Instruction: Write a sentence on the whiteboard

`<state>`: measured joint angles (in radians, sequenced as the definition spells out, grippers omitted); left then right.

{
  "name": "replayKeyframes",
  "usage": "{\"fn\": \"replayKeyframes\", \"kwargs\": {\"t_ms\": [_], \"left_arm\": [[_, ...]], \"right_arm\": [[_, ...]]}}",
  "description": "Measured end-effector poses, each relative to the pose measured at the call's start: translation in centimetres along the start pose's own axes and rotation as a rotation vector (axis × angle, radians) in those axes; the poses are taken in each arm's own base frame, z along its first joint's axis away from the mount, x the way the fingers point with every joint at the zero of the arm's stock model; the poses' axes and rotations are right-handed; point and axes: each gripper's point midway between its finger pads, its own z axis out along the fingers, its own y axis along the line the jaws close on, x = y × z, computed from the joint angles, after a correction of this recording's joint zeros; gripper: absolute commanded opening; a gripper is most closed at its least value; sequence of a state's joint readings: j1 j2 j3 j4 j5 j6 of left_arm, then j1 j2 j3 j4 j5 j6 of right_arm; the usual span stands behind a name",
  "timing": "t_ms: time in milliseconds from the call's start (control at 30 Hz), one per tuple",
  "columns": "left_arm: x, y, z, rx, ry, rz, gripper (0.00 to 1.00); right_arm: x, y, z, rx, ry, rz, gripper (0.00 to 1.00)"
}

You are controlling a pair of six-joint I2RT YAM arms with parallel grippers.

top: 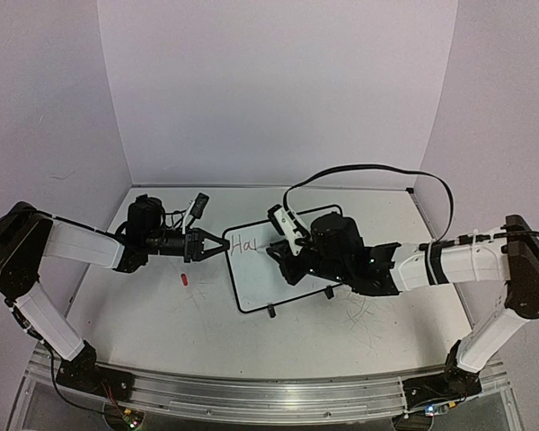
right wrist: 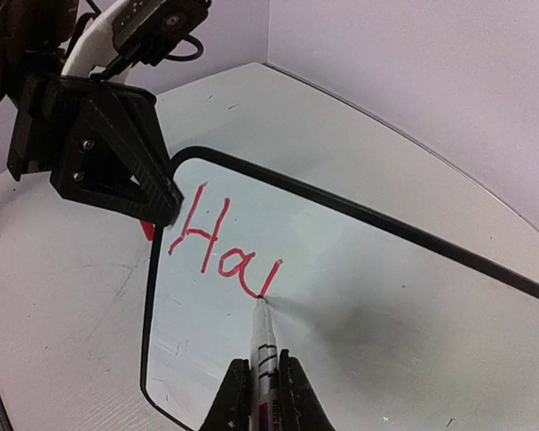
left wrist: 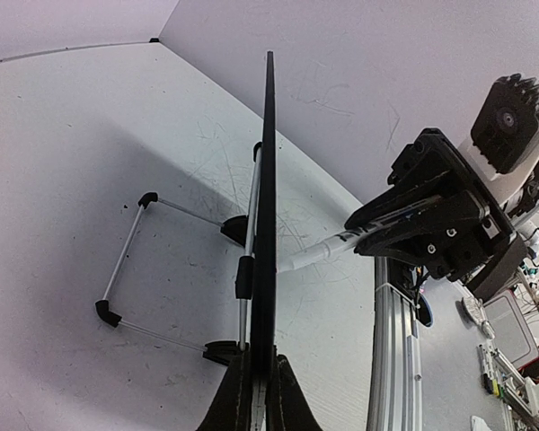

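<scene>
The whiteboard (top: pixel 278 278) stands tilted on its feet at the table's centre. It is edge-on in the left wrist view (left wrist: pixel 269 180) and face-on in the right wrist view (right wrist: pixel 386 305). Red lettering (right wrist: pixel 217 241) reads "Ha" plus one further stroke; it also shows in the top view (top: pixel 245 242). My left gripper (top: pixel 217 245) is shut on the board's left edge, its fingers (left wrist: pixel 232 400) pinching the frame. My right gripper (right wrist: pixel 262 395) is shut on a white marker (right wrist: pixel 267 346), whose tip touches the board at the end of the last stroke. The marker also shows in the left wrist view (left wrist: pixel 316 255).
A small red cap (top: pixel 185 278) lies on the table left of the board. The board's wire stand (left wrist: pixel 126 260) sticks out behind it. A black cable (top: pixel 368 168) arcs over the right arm. An aluminium rail (top: pixel 251 397) runs along the near edge.
</scene>
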<state>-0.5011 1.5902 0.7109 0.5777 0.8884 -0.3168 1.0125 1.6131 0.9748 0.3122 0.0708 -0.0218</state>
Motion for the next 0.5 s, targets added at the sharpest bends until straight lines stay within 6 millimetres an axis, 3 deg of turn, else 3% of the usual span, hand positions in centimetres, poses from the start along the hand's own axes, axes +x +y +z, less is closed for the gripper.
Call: {"fn": "replayKeyframes", "kwargs": {"t_ms": [500], "left_arm": [[0.0,0.0,0.0,0.001,0.0,0.0,0.0]], "right_arm": [[1.7,0.8,-0.1,-0.019,0.04,0.036,0.0]]}}
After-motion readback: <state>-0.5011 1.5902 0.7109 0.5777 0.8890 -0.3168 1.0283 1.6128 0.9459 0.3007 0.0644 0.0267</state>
